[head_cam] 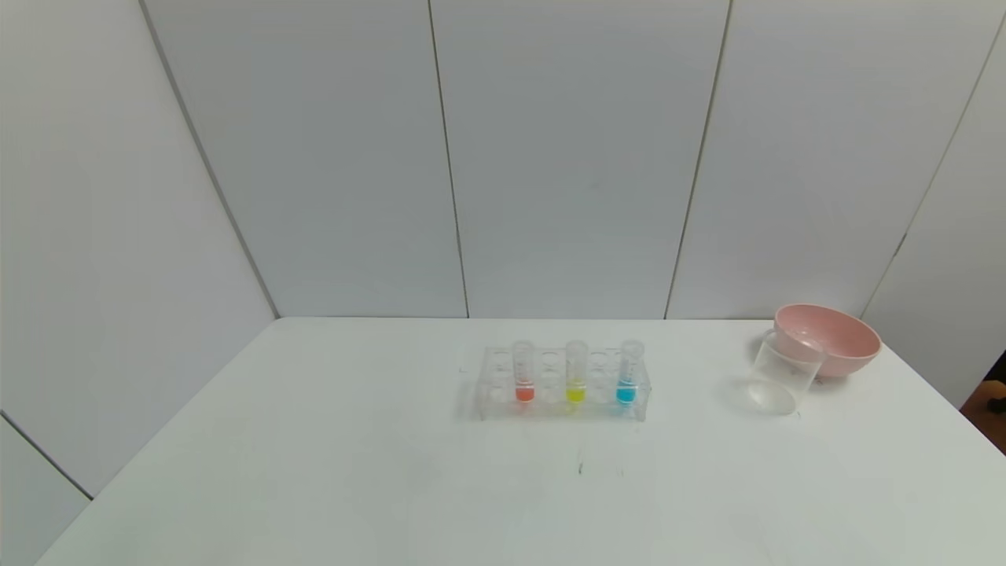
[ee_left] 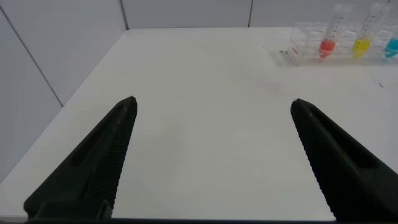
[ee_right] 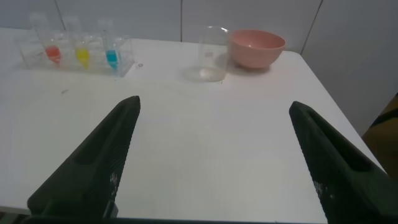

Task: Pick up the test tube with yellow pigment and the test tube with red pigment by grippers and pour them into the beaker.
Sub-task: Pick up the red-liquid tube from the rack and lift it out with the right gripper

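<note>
Currently both tools wide open, empty, well above front edge of bare white worktop point(head_cam: 314, 472): left tool point(ee_left: 213, 109) nr left side, right tool point(ee_right: 214, 106) nr right side. Clear rack point(head_cam: 564, 385) mid-worktop w/ red tube point(head_cam: 523, 371), yellow tube point(head_cam: 576, 371), blue tube point(head_cam: 629, 371) upright, in that order left to right. Beaker point(head_cam: 784, 373) well right of rack, touching or just beside pink bowl point(head_cam: 829, 339).
</note>
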Action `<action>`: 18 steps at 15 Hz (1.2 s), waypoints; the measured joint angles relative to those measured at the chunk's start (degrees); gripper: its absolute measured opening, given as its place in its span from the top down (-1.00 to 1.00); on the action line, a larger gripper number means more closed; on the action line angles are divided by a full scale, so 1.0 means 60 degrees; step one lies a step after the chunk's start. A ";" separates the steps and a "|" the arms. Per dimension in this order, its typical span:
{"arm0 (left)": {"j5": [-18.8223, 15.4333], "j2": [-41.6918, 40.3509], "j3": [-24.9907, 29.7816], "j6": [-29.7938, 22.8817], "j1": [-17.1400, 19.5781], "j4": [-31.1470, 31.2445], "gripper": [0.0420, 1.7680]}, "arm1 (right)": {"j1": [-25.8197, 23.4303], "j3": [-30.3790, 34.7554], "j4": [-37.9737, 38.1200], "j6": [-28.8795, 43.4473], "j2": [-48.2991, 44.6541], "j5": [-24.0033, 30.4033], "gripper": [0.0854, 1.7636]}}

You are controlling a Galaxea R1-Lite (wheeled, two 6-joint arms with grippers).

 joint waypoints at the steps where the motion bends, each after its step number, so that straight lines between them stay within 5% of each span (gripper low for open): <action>1: 0.0000 0.0000 0.0000 0.0000 0.0000 0.0000 -1.00 | 0.0000 -0.0402 0.0167 -0.0010 0.0063 0.0041 -0.94; 7: 0.0000 0.0000 0.0000 0.0000 0.0000 0.0004 -1.00 | 0.0112 -0.4084 0.0685 0.0217 0.2802 0.0307 -0.94; 13: 0.0000 0.0000 0.0000 0.0000 0.0000 0.0000 -1.00 | 0.0408 -0.6995 -0.0983 0.0998 0.7997 0.0205 -0.94; 18: 0.0000 0.0000 0.0000 0.0000 0.0000 0.0000 -1.00 | 0.3814 -0.7335 -0.3044 0.1827 1.1356 -0.3119 -0.94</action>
